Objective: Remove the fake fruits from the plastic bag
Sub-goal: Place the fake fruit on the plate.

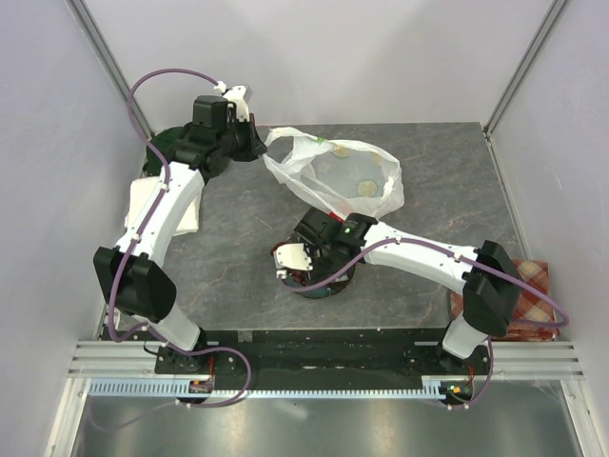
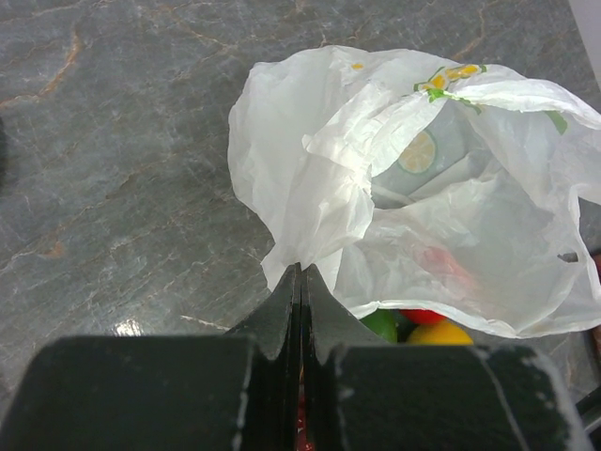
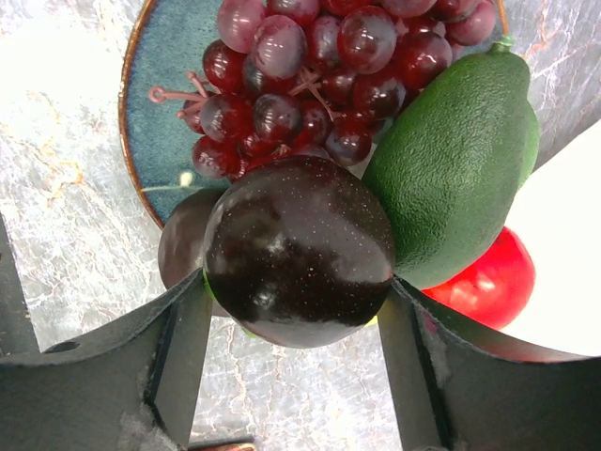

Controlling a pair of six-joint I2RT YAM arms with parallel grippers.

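The white plastic bag (image 1: 333, 176) lies at the back middle of the table, with a reddish shape (image 2: 437, 263) showing through it. My left gripper (image 1: 249, 148) is shut on its left edge (image 2: 300, 272). Green (image 2: 380, 324), red (image 2: 424, 317) and yellow (image 2: 439, 333) fruits peek out below the bag's (image 2: 413, 188) lower edge. My right gripper (image 1: 319, 257) is opening around a dark purple fruit (image 3: 299, 249) at the near rim of the teal plate (image 3: 164, 85). The plate holds the grape bunch (image 3: 319, 75) and green oval piece (image 3: 455, 169); the red apple (image 3: 484, 282) lies beside it.
A second dark brown fruit (image 3: 183, 249) sits behind the one in my right gripper. A dark green cap (image 1: 171, 148) and white cloth (image 1: 152, 205) lie at the far left under the left arm. A red checked cloth (image 1: 528, 295) lies at the right edge. Walls enclose the table.
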